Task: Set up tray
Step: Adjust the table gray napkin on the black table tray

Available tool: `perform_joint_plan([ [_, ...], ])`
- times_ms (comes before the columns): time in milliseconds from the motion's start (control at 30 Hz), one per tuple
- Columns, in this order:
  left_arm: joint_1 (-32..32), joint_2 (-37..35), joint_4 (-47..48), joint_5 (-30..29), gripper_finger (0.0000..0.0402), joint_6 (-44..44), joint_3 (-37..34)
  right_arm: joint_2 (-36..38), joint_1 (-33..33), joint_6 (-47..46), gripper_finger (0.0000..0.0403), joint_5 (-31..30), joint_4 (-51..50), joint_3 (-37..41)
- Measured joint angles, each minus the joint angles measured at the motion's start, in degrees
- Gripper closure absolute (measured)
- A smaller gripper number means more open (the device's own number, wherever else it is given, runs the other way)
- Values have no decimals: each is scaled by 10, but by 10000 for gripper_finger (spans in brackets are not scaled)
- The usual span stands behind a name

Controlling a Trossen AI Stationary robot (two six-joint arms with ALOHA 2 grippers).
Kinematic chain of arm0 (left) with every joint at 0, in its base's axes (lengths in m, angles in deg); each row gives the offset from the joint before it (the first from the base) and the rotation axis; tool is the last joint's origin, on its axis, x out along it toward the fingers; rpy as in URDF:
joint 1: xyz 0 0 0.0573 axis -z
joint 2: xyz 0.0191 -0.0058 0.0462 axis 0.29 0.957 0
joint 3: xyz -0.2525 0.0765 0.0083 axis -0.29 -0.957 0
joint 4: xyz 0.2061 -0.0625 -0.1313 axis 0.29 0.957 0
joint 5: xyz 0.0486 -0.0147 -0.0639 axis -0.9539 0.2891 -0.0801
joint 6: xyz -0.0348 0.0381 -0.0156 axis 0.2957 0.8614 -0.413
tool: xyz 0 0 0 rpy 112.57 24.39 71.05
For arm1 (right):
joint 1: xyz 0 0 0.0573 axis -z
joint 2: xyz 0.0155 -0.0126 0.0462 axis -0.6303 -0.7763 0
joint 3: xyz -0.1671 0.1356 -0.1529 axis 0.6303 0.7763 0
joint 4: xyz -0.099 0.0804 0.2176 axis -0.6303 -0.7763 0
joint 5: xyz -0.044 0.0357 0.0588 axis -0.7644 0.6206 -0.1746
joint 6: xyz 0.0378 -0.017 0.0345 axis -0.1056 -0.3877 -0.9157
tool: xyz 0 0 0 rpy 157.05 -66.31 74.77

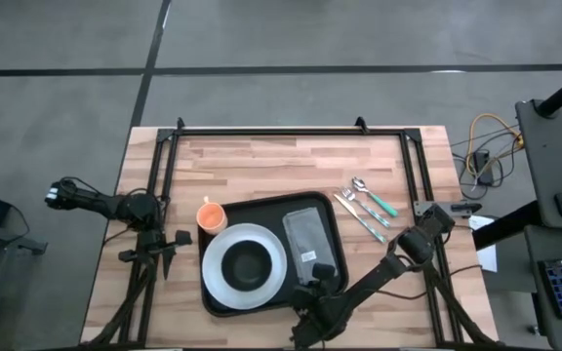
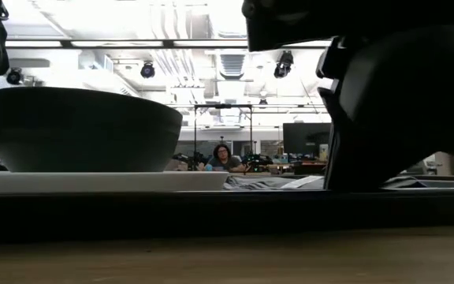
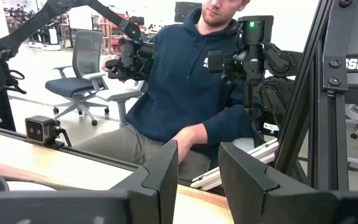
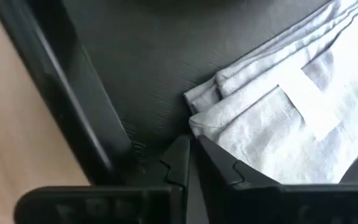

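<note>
We see the tray (image 1: pixel 261 210) lying in the middle of the table (image 1: pixel 261 161), its long axis running left to right, with a white plate (image 1: pixel 224 283) and dark bowl (image 1: pixel 247 263) on its left half and a grey folded napkin (image 1: pixel 310 239) on its right half. An orange cup (image 1: pixel 210 216) stands in the tray's far left corner. The fork, spoon and knife (image 1: pixel 367 207) lie on the bare wood off the tray's right side, all 3 slanted, teal handles pointing toward the right edge.

The right gripper (image 1: pixel 322 283) is down at the tray's near right corner, at the napkin's near end. In its wrist view the 2 fingers (image 4: pixel 185 163) stand together with almost no gap, their tips at the napkin's corner; we cannot tell whether any cloth is pinched between them. The left gripper (image 1: pixel 169 251) waits off the tray's left side, fingers (image 3: pixel 163 174) parted with nothing between them.

What the next move turns on, as we judge it: the cutlery lies to the right of the tray and further from the near edge than the right gripper, so the right arm is clearly the nearer 1. The napkin's long axis runs near to far, roughly across the tray's length, and the cutlery would need to line up with it.
</note>
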Motion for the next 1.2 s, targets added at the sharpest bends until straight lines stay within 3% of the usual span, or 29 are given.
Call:
perform_joint_plan([
  [367, 0, 0, 0, 0, 304, 0, 0, 1, 3, 17, 282, -4, 1, -4],
  [533, 0, 0, 0, 0, 304, 0, 0, 1, 9, 19, 268, -8, 0, 0],
  [767, 0, 0, 0, 0, 304, 0, 0, 2, 19, 20, 296, -8, 0, 5],
  [1067, 0, 0, 0, 0, 304, 0, 0, 2, 19, 21, 386, -6, 0, 5],
  [1200, 0, 0, 0, 0, 304, 0, 0, 3, 19, 27, 392, -3, 1, 2],
])
